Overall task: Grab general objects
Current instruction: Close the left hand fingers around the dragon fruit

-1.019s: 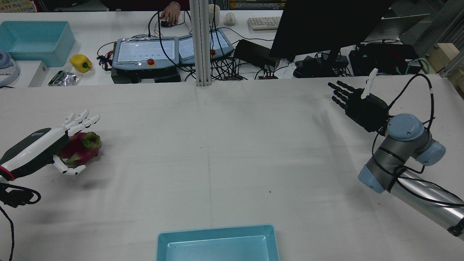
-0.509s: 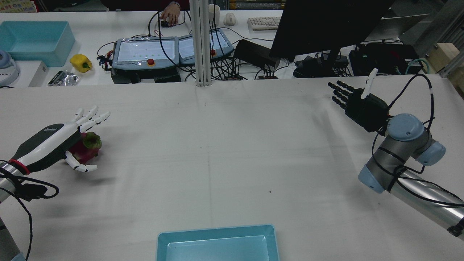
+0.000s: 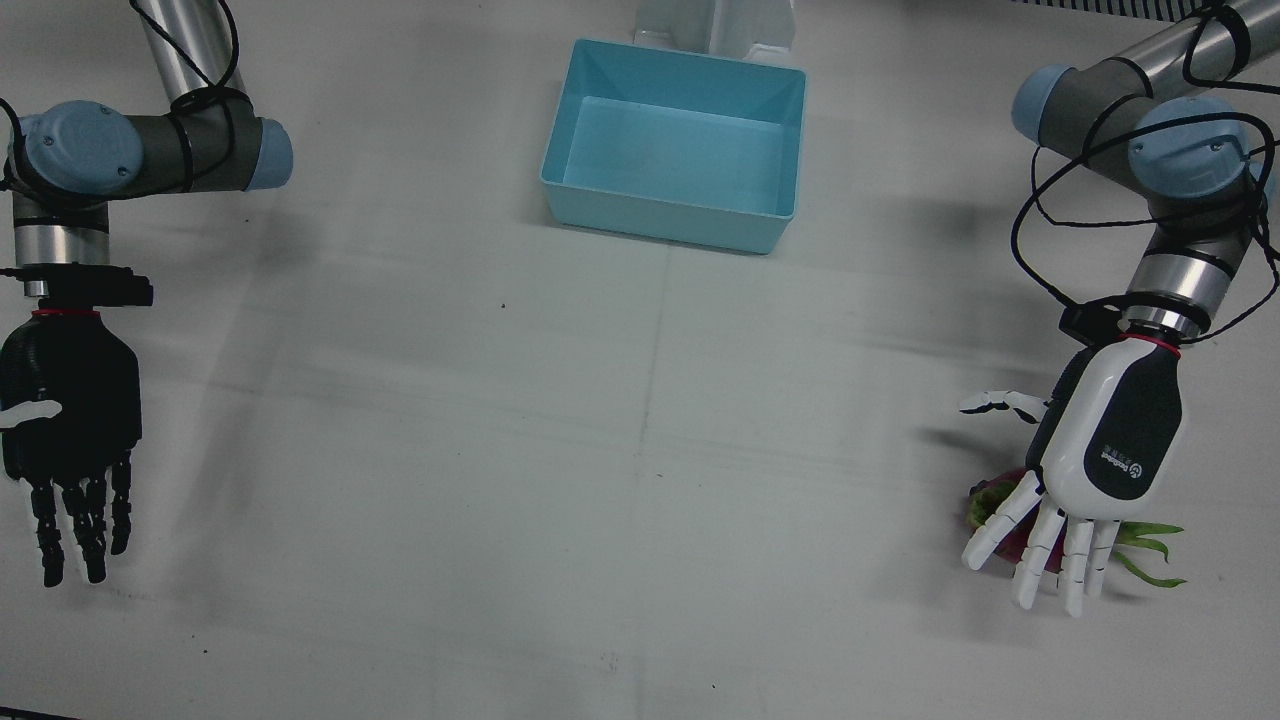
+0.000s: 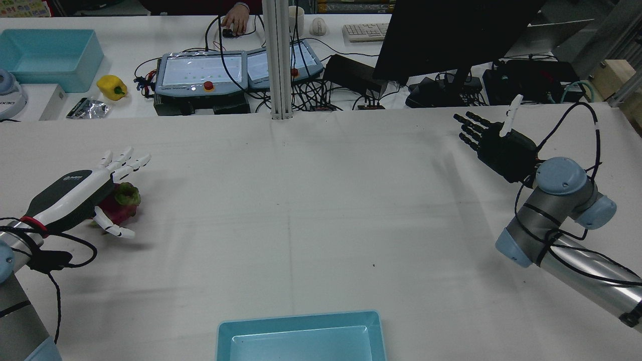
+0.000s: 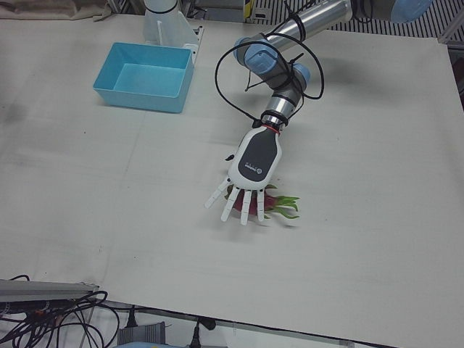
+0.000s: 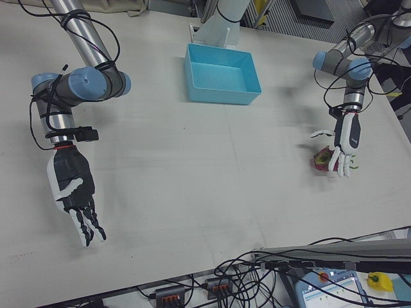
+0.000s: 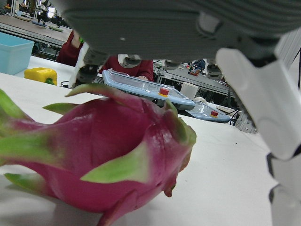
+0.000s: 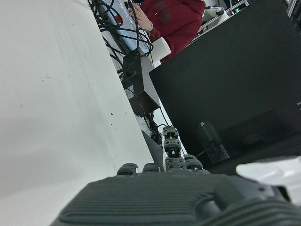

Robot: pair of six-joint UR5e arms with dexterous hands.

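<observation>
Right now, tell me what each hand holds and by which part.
Nothing is held. The left hand hovers open over the dragon fruit lying on the table; the right hand is open and empty.

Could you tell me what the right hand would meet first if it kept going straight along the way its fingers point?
The right hand points across bare table toward the far edge; probably the black equipment and cables beyond it come first, though depth is unclear.

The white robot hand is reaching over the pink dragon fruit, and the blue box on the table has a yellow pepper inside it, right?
Not quite. The white left hand is over the dragon fruit, but the blue box is empty, as the front view shows. The yellow pepper sits on the far desk in the rear view.
</observation>
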